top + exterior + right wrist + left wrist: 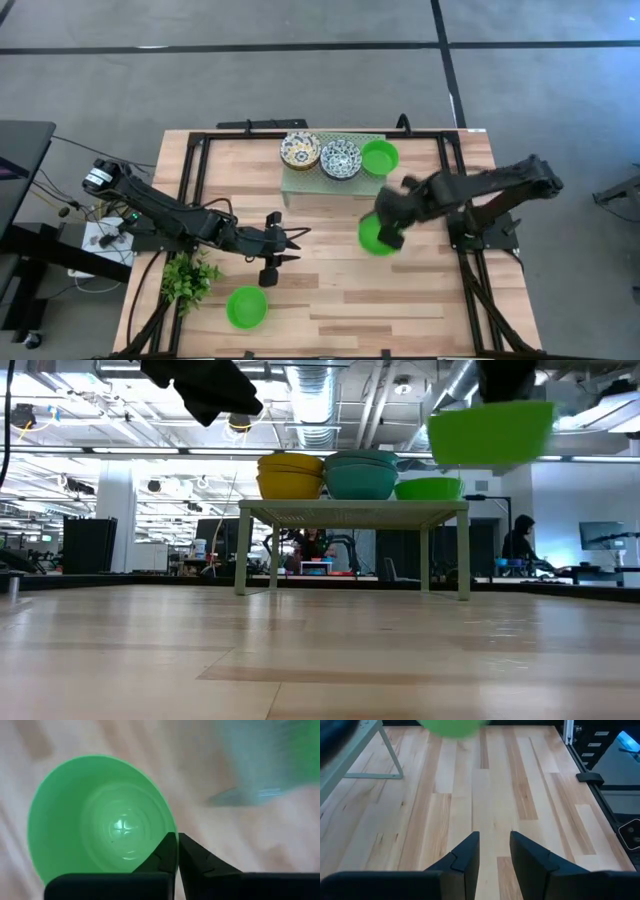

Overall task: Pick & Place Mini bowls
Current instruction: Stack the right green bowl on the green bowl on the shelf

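Observation:
My right gripper is near the table's middle, shut on a plain green mini bowl, seen raised in the low view and from inside in the right wrist view. A second green bowl sits on the table near the near edge. On the pale green rack stand two stacks of patterned bowls and a third green bowl. My left gripper hovers left of centre, open and holding nothing, its fingers over bare wood. My right gripper pinches the green bowl's rim between its two fingers, one finger inside the bowl and one outside, coming from above and the table's right. The bowl is lifted clear of the table, mouth up and about level.
A small leafy plant stands by the table's left near corner. The rack stands on thin legs at the far middle edge. Black frame rails run along both sides. Bare wood lies between the two grippers and along the near edge.

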Controlling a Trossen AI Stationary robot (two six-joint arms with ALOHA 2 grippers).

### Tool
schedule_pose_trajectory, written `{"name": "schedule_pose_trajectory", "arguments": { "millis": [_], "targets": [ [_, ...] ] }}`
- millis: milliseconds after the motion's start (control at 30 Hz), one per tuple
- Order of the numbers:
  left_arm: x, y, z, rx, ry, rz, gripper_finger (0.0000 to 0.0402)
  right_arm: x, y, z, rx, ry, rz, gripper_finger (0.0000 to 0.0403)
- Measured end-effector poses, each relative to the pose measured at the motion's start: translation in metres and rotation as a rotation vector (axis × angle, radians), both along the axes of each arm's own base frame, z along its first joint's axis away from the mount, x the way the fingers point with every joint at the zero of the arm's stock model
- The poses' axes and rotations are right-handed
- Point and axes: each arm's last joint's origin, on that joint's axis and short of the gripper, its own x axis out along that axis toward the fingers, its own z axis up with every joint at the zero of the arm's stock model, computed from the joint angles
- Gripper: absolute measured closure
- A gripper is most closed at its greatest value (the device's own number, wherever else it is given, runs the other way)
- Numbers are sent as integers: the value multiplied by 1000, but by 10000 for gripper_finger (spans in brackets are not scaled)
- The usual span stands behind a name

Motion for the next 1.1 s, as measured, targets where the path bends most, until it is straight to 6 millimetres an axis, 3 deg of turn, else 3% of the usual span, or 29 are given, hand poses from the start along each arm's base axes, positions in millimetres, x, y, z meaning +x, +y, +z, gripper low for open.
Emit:
{"name": "schedule_pose_trajectory", "arguments": {
  "millis": [233, 400, 633, 867, 1100],
  "targets": [
    [0, 0, 0, -1, -2, 0, 293, -35, -53, 59, -150, -215, -165, 399],
    [0, 0, 0, -1, -3, 0, 293, -57, -95, 73, -247, -250, -353, 401],
    [0, 0, 0, -4, -5, 1, 293, -69, -144, 70, -253, -177, -474, 400],
    [0, 0, 1, -6, -6, 3, 293, -54, -181, 54, -120, -149, -424, 401],
    [0, 0, 1, -6, -6, 4, 293, -37, -204, 34, -47, -90, -358, 400]
  ]
}}
